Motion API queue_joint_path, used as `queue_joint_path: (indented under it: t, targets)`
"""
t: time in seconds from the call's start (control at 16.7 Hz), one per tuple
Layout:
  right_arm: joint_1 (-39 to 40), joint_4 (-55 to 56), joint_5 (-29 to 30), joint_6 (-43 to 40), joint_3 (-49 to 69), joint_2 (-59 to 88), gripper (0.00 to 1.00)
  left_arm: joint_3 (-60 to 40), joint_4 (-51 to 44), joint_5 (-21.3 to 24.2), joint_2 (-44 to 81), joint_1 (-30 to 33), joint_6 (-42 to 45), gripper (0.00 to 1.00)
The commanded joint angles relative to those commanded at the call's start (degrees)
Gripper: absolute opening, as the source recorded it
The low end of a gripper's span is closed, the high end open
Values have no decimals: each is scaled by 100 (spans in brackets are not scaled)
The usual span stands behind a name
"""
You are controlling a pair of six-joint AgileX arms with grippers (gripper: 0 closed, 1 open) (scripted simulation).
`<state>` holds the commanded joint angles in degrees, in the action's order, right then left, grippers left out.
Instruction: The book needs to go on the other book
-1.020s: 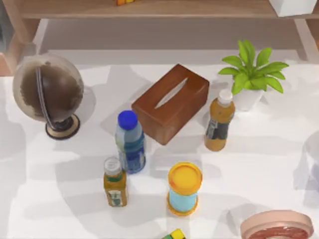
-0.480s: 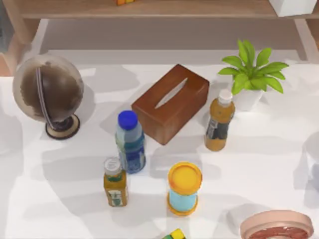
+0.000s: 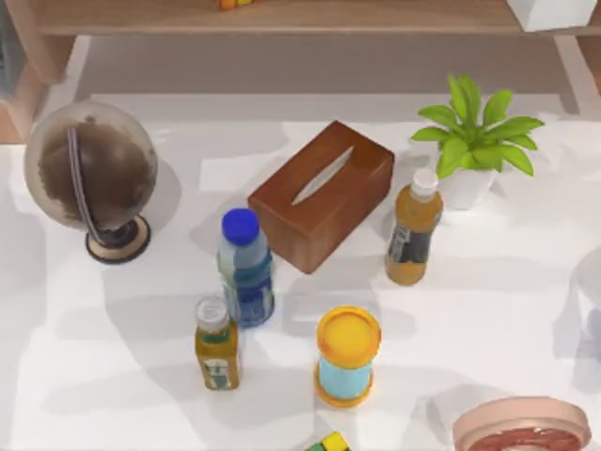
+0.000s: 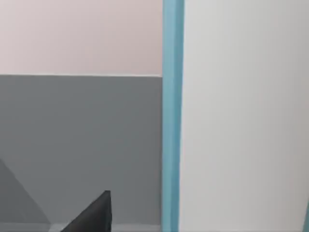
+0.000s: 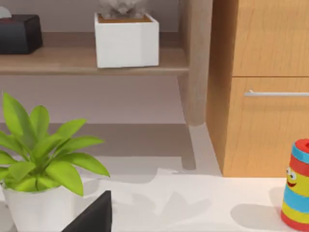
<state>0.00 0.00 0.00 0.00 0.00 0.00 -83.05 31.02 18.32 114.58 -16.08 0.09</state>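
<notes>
Neither the book nor the other book is in view. A dark part of my left gripper (image 4: 94, 215) sticks into the left wrist view, in front of a grey wall, a teal upright strip (image 4: 173, 116) and a white panel. A dark part of my right gripper (image 5: 94, 215) shows in the right wrist view, near the potted plant (image 5: 38, 164), facing a wooden shelf (image 5: 91, 60) and a cabinet (image 5: 260, 87).
The white table (image 3: 507, 319) carries a globe (image 3: 92, 178), a brown tissue box (image 3: 321, 193), a blue-capped bottle (image 3: 245, 268), two juice bottles (image 3: 216, 345) (image 3: 413, 228), a yellow-lidded can (image 3: 347, 355), a potted plant (image 3: 477, 141) and a pink round dish (image 3: 522, 430).
Shadows on the table have shifted, mostly at the left. No object has moved.
</notes>
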Motion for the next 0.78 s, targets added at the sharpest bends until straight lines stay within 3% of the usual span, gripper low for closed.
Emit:
queue_joint_path:
  t: [0.48, 0.78]
  targets:
    - [0, 0, 0, 0, 0, 0, 100, -231, 152, 63, 383, -54, -1, 100]
    - [0, 0, 0, 0, 0, 0, 100, -231, 152, 63, 383, -54, -1, 62]
